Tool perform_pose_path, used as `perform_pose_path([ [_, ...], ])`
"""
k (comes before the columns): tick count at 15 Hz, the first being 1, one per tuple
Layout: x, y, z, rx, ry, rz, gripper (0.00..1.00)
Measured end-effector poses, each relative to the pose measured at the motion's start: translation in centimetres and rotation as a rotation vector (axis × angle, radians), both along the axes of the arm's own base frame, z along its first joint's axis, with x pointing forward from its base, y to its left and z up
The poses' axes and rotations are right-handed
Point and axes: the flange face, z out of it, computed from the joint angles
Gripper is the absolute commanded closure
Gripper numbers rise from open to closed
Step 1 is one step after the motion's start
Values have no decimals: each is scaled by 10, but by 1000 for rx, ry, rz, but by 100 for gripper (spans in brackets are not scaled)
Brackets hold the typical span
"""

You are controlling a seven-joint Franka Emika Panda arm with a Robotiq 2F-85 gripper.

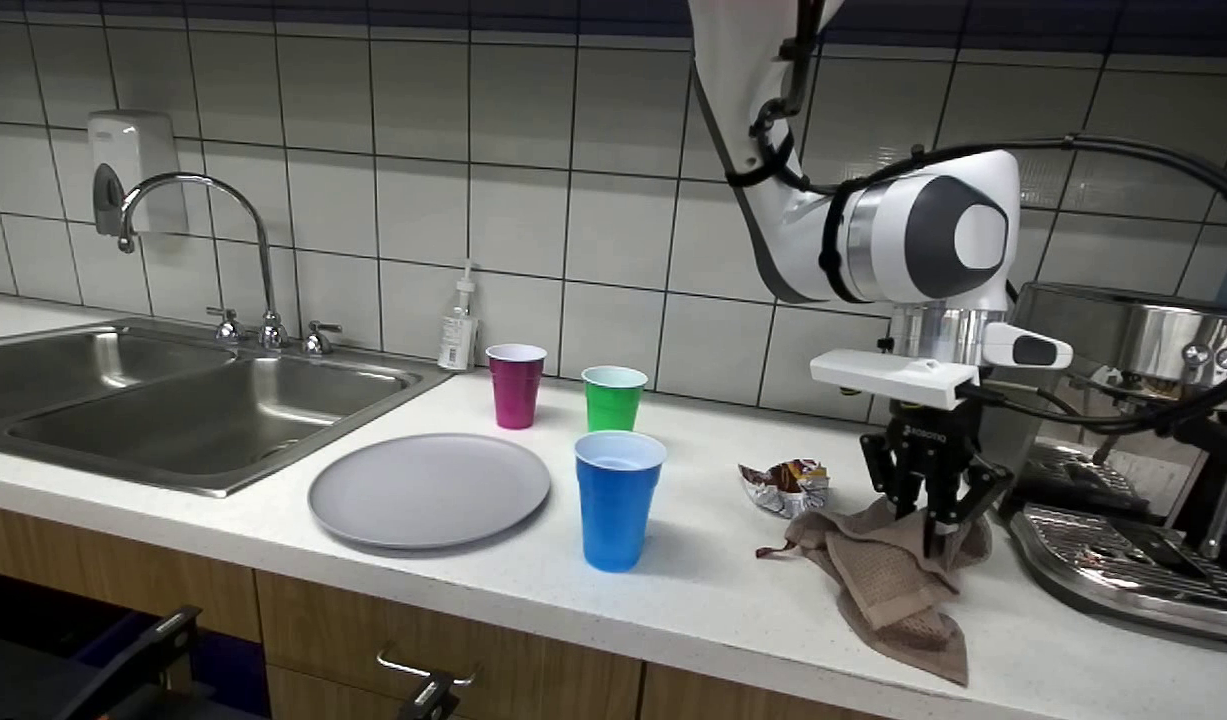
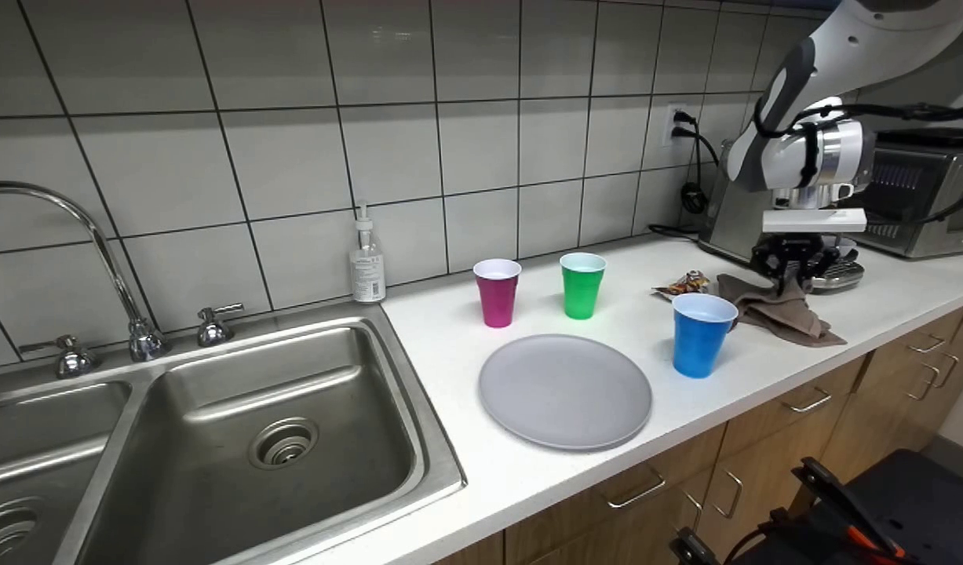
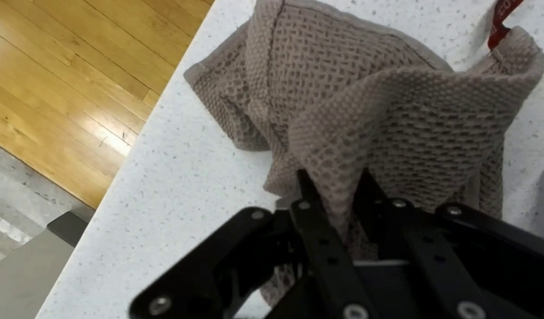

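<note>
A brown waffle-weave cloth (image 1: 888, 590) lies crumpled on the white counter in both exterior views, and its raised folds fill much of the wrist view. My gripper (image 1: 921, 525) points straight down into the cloth, low over the counter. In the wrist view the gripper (image 3: 334, 177) has its fingers parted, with a fold of the cloth (image 3: 431, 137) standing between them. That fold narrows toward the palm and leaves a gap beside the right-hand finger. A red tag (image 3: 502, 22) sticks out at one corner of the cloth. The fingertips' lower ends are partly hidden by fabric.
A coffee machine (image 1: 1123, 560) stands close beside the gripper. A crumpled foil wrapper (image 1: 785, 488) lies behind the cloth. Blue (image 1: 618, 510), green (image 1: 613, 405) and magenta (image 1: 516, 393) cups and a grey plate (image 1: 428, 490) are toward the sink (image 2: 442, 463). The counter's front edge is near the cloth.
</note>
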Motion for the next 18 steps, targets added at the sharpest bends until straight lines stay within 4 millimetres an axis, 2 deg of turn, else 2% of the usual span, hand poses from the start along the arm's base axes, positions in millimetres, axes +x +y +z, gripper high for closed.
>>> perform_pose_path([
  [5,3,-2,9,-9,-14,-10,2],
  [12,-2,0,45,-19,-57,-24,0],
  [18,-16,19,76,-3,-85,-25,0],
])
